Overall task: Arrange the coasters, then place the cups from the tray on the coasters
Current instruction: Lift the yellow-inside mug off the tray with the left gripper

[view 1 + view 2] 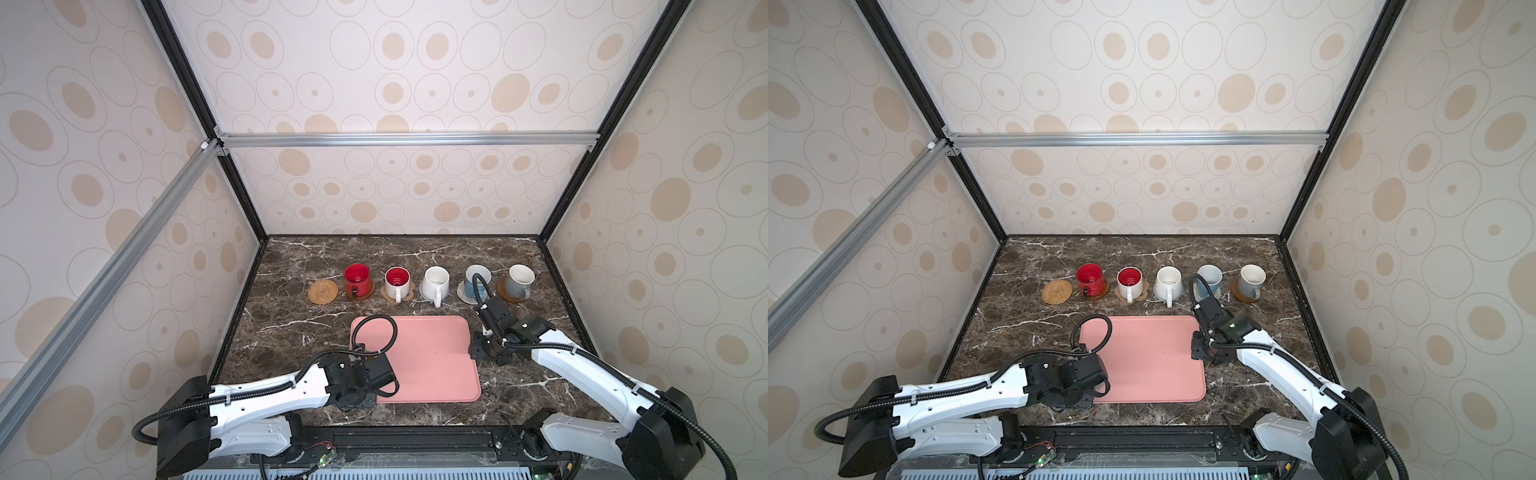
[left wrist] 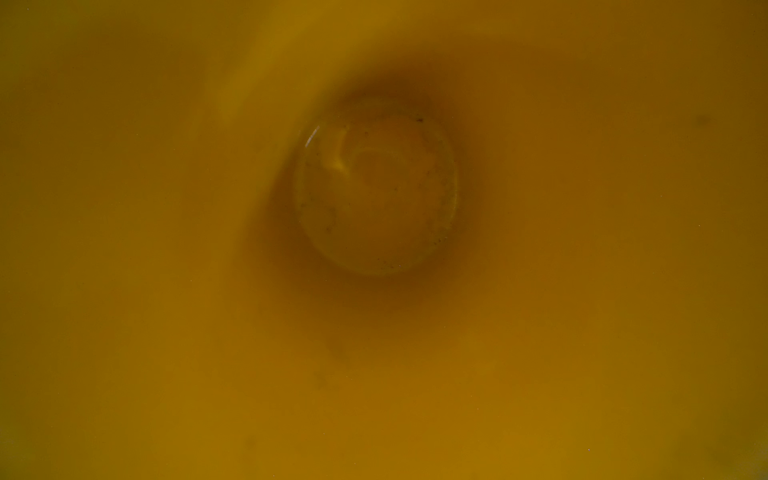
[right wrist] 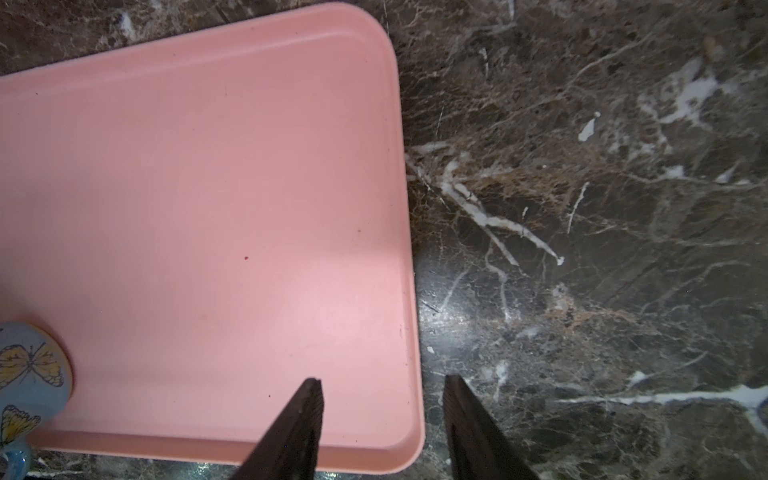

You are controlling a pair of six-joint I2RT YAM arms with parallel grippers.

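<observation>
Five cups stand on coasters in a back row: red (image 1: 357, 279), white with red inside (image 1: 397, 282), white (image 1: 435, 282), light blue (image 1: 476, 276) and grey-white (image 1: 520, 279). A rattan coaster (image 1: 323, 291) lies bare at the row's left end. The pink tray (image 1: 436, 357) lies in the middle. A blue butterfly cup (image 3: 29, 365) stands at its front left corner, under my left wrist (image 1: 370, 374). Its yellow inside (image 2: 374, 191) fills the left wrist view, and the left fingers are hidden. My right gripper (image 3: 383, 379) hangs open and empty astride the tray's right rim.
The marble table (image 1: 291, 332) is walled at the back and both sides by patterned panels on black posts. My right arm's cable (image 1: 478, 286) loops in front of the light blue cup. A strip of bare marble separates the cup row from the tray.
</observation>
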